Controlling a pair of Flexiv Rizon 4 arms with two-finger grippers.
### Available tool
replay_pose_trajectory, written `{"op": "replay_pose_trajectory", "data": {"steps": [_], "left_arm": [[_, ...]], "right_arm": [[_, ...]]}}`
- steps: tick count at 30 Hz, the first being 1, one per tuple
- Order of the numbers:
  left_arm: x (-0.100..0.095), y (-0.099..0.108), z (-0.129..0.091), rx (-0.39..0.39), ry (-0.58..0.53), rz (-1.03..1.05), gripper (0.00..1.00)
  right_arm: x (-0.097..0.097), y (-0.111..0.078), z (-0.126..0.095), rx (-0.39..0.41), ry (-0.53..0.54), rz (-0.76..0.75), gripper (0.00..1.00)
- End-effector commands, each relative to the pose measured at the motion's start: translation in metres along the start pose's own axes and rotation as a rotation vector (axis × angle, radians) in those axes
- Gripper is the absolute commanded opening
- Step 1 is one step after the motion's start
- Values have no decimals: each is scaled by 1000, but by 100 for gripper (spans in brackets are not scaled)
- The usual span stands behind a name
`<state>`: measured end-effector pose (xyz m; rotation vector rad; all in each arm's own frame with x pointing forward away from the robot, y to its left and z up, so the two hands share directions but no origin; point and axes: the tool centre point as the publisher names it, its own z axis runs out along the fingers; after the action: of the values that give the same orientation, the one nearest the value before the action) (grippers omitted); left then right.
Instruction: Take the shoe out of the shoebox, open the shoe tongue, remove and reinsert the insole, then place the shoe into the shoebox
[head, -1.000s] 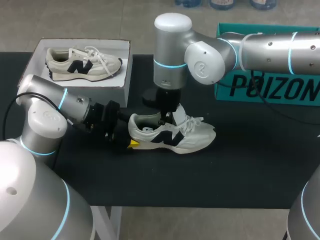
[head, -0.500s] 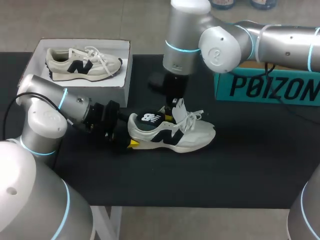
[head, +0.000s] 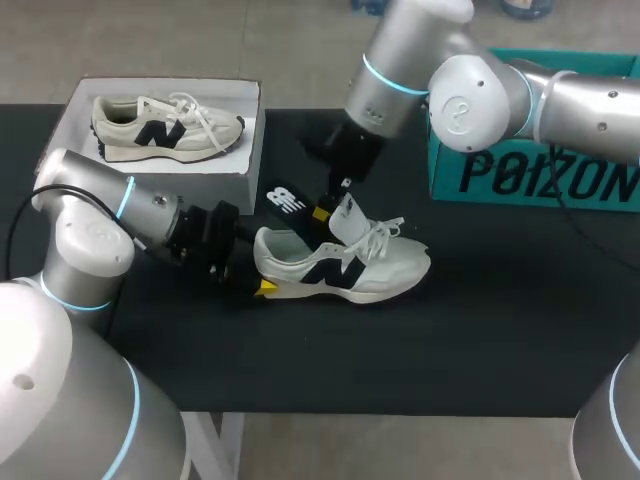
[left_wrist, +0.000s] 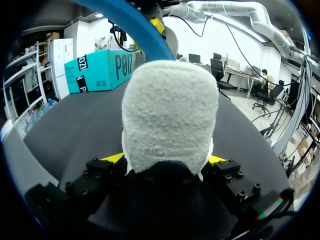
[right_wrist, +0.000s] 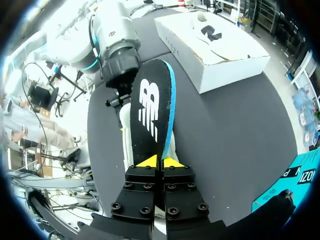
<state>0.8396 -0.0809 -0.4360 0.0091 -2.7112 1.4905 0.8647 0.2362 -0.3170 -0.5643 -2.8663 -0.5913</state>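
A white sneaker (head: 345, 268) with a dark logo lies on its sole on the black table (head: 420, 350), toe to the right. My left gripper (head: 258, 272) is shut on its heel; in the left wrist view the grey-white heel (left_wrist: 170, 110) fills the gap between the yellow fingertips (left_wrist: 113, 158), at my left gripper (left_wrist: 165, 160). My right gripper (head: 322, 212) is shut on the side edge of the black insole (head: 285, 199), which tilts up out of the shoe's opening. In the right wrist view the insole (right_wrist: 149, 112) shows its blue edge and rises from my right gripper (right_wrist: 160, 161). The tongue (head: 349, 218) stands up.
A white shoebox (head: 252, 135) at the back left holds a second sneaker (head: 165, 125). A teal box (head: 530, 175) stands at the back right, under my right arm. The table's front half is bare cloth.
My right gripper has risen and drawn back to the right, pulling the insole up out of the shoe. The left arm and the shoe have stayed put.
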Motion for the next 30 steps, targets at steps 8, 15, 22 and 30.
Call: {"op": "replay_pose_trajectory", "data": {"steps": [8,15,22,30], "left_arm": [[-1,3,4,0,0,1,0],[-1,3,4,0,0,1,0],[-1,3,4,0,0,1,0],[-1,3,4,0,0,1,0]], "right_arm": [[13,40,-62,-150,-71,185,0],[27,45,-135,-299,-40,426,0],[35,55,-172,-458,69,503,0],[35,55,-172,-458,69,503,0]]}}
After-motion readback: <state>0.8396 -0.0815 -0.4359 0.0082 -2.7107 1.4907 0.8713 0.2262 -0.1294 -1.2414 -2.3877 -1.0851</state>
